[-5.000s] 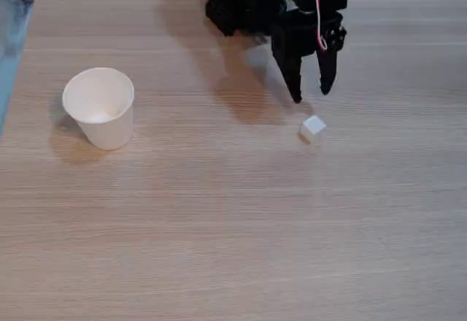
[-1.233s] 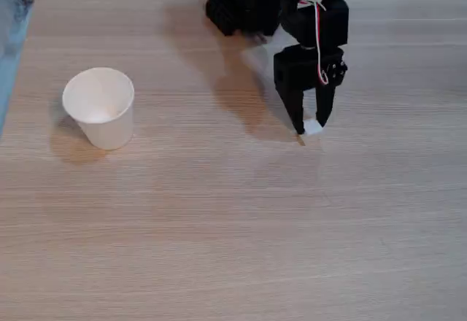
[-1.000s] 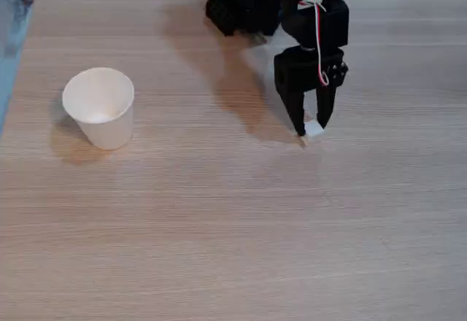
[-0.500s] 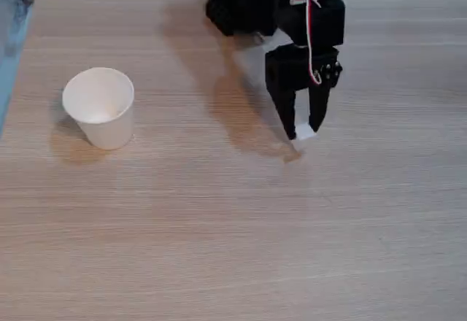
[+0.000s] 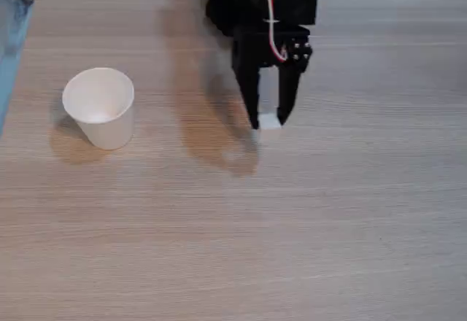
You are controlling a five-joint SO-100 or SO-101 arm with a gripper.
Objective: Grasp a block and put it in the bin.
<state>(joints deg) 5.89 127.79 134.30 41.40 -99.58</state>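
Observation:
In the fixed view the black gripper (image 5: 268,120) hangs above the middle of the wooden table, fingers pointing down. It is shut on the block (image 5: 269,121), a tiny white cube pinched between the fingertips and lifted clear of the surface; its shadow falls below and to the left. The bin (image 5: 100,106), a white paper cup with its mouth open toward the camera, stands on the table far to the left in the view.
The arm's black base (image 5: 241,0) sits at the table's far edge behind the gripper. A red and white cable (image 5: 273,22) runs down the wrist. The wooden table (image 5: 233,233) stretches wide in front.
The gripper closed on the block where it lay, lifted it off the table and has carried it leftward, toward the cup. The cup has not moved.

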